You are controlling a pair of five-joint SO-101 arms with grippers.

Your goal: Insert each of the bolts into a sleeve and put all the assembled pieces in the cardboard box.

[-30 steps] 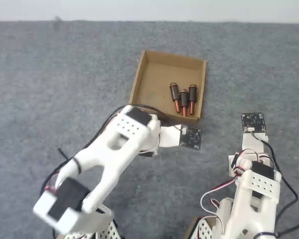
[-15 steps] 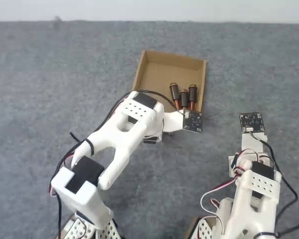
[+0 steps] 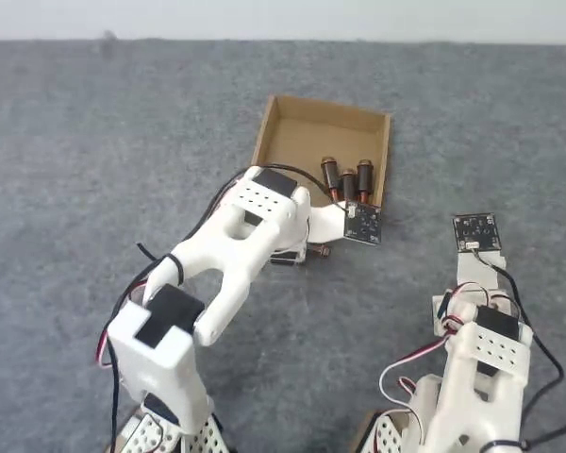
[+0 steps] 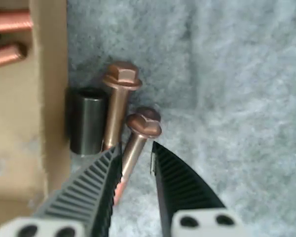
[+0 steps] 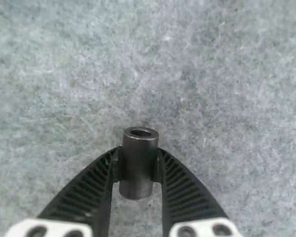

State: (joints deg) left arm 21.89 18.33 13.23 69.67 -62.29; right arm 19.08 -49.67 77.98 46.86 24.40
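Care meant the open left tool (image 4: 136, 147) closing squarely on the nearer bolt (image 4: 144, 123) alone, at six o'clock of the cardboard box (image 3: 261, 142), while the right tool (image 5: 138, 154) gripped a sleeve (image 5: 139, 142).

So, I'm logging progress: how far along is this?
Done: three assembled pieces lie in the cardboard box. In hand: right gripper clamps a sleeve; left gripper straddles one bolt. Left: that bolt, a second bolt and a loose sleeve beside the box.
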